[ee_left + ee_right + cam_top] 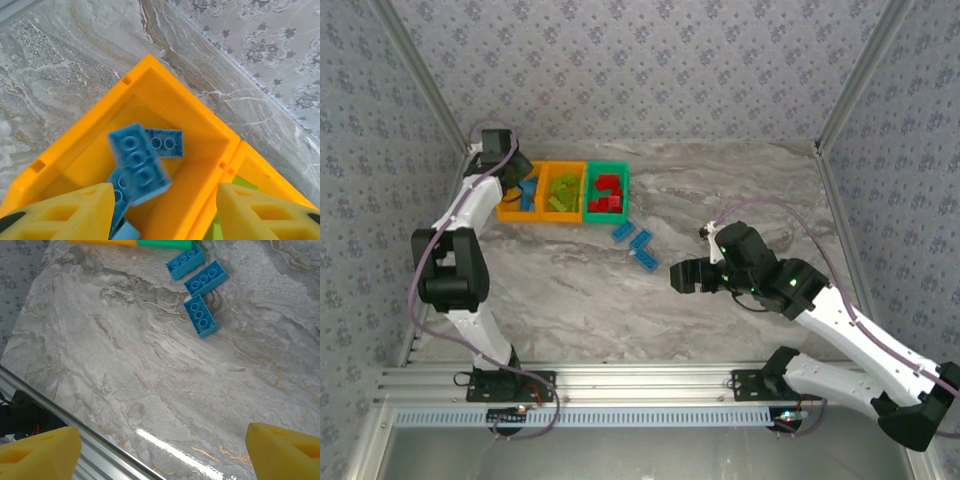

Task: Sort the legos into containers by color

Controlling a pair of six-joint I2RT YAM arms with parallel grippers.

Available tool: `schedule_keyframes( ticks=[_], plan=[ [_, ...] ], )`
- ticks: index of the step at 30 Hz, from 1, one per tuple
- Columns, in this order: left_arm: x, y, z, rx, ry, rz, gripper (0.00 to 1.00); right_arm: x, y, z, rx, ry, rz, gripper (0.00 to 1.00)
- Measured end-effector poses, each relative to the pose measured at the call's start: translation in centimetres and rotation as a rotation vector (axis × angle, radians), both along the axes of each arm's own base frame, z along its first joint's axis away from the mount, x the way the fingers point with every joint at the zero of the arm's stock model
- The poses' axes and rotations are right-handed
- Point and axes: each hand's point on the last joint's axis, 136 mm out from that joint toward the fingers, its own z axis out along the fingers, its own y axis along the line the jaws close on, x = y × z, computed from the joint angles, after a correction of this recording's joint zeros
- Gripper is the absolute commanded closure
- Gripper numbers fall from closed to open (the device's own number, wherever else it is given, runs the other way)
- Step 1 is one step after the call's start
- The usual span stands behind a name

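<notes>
Nearest, along the bottom of the left wrist view: yellow fingers point(65, 212) of the left gripper point(165, 200), spread and gripping nothing, over the left orange bin point(165, 85) holding blue legos point(137, 160), one blurred. Upper left of the top view: lime legos point(561, 192) in the middle orange bin point(564, 220), red legos point(608, 194) in the green bin point(606, 219). Over bare table point(125, 365), right gripper point(160, 450) wide apart, empty. Mostly sorted, by the look of it. Still to bin: three blue bricks point(200, 316) just beside the green bin.

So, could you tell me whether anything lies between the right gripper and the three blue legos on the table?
Nothing visible does: only bare tabletop lies between the open right gripper and those blue legos.
</notes>
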Motion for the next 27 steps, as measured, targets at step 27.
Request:
schedule_keyframes(
  ticks=[27],
  plan=[
    [-21.2, -33.3, -11.9, -0.111, 0.326, -0.451, 0.15, 3.0, -2.1, -2.9, -0.056, 0.025, -0.170, 0.11]
  ],
)
